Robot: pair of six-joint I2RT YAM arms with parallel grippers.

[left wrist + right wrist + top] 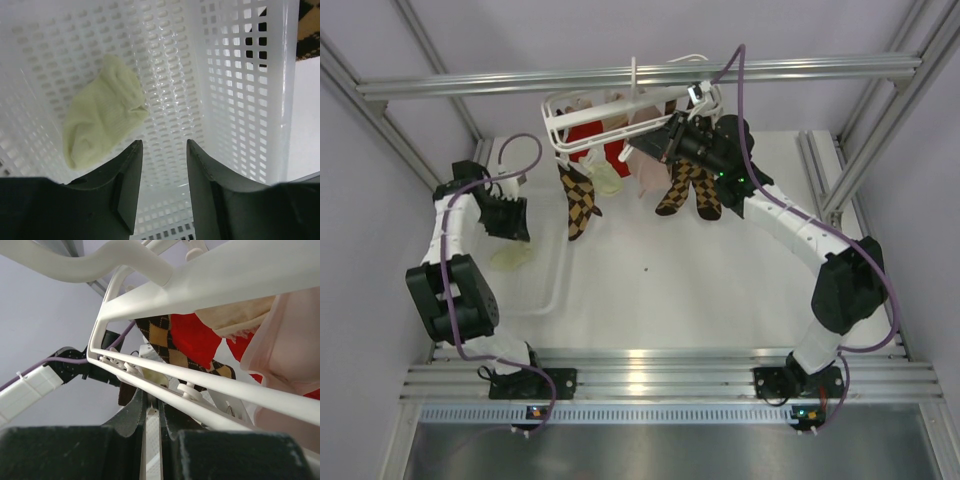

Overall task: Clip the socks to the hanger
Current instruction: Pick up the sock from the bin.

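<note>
One pale cream-yellow sock (100, 120) lies on the floor of a white perforated basket (250, 75); in the top view it shows at the left (512, 256). My left gripper (164, 145) is open and empty just above the basket floor, the sock beside its left finger. Another pale sock (607, 178) hangs from the white hanger (610, 115), which hangs on the rail at the back. My right gripper (152, 400) is up under the hanger frame (210, 285), shut on a white clip (151, 440).
Brown argyle socks (582, 200) (688, 188), a red sock (590, 135) and a pink sock (645, 165) hang from the hanger. The aluminium rail (800, 68) crosses overhead. The basket rim (555, 290) lies to the right of the left arm.
</note>
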